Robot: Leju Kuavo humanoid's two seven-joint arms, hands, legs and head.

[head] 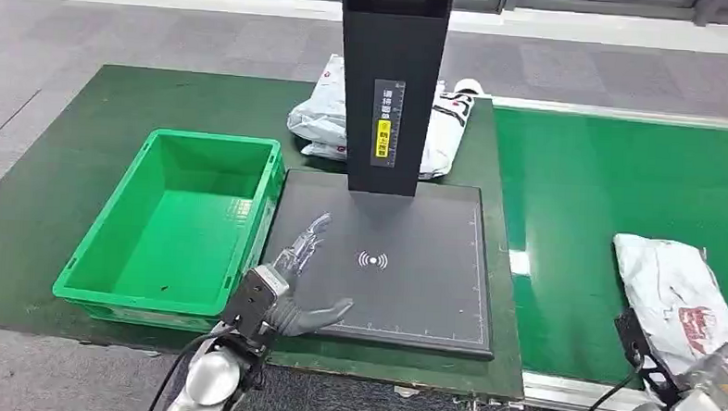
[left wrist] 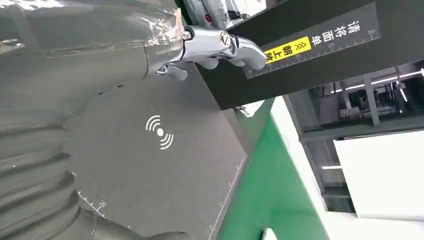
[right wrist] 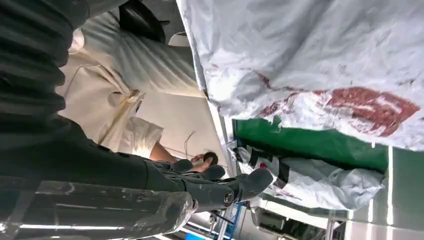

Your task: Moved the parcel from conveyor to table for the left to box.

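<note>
Two white crumpled plastic mailer parcels are in play: one (head: 676, 298) lies on the green conveyor belt (head: 601, 216) near its front edge, beside the right robot hand (head: 716, 374); the other (head: 438, 125) sits at the desk's (head: 75, 156) far edge, behind the black scanner column (head: 392, 77). Right robot hand is low at the conveyor's near corner, close against the near parcel; whether its fingers hold the bag or not, I cannot tell. Left robot hand (head: 292, 281) rests open, fingers spread, over the front-left corner of the black scanner pad (head: 413, 282), holding nothing. Likely parked there to receive. Green plastic crate (head: 169, 225) stands on the desk just left of the pad, within the left arm's reach, so boxing needs only a short sideways carry. Judgement: transfer not yet done.
</note>
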